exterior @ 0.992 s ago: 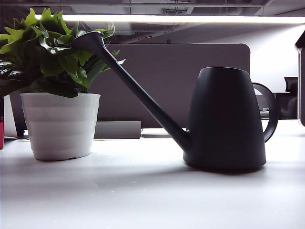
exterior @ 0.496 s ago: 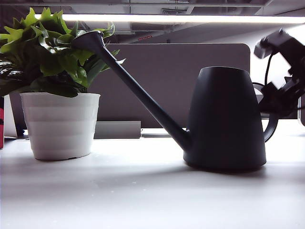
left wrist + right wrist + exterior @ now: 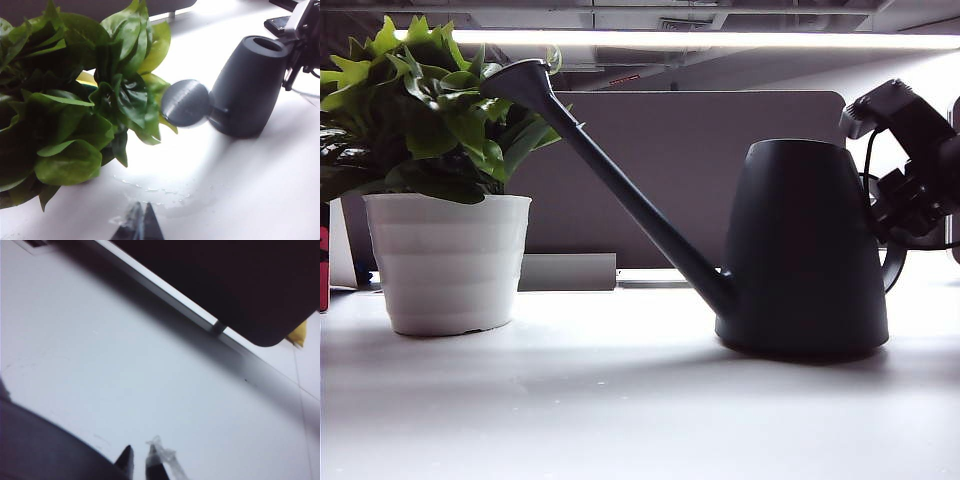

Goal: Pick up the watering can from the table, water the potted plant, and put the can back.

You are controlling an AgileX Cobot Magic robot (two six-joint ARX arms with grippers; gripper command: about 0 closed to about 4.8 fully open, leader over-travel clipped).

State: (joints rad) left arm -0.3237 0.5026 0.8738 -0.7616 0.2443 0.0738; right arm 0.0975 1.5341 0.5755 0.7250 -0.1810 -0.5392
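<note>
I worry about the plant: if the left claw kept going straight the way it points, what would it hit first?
Probably the table, at the wet patch just ahead of the left claw, which angles downward. Beyond lie the potted plant and the watering can; depth is unclear.

No legible text, label, brand mark, number or sign in any view.
</note>
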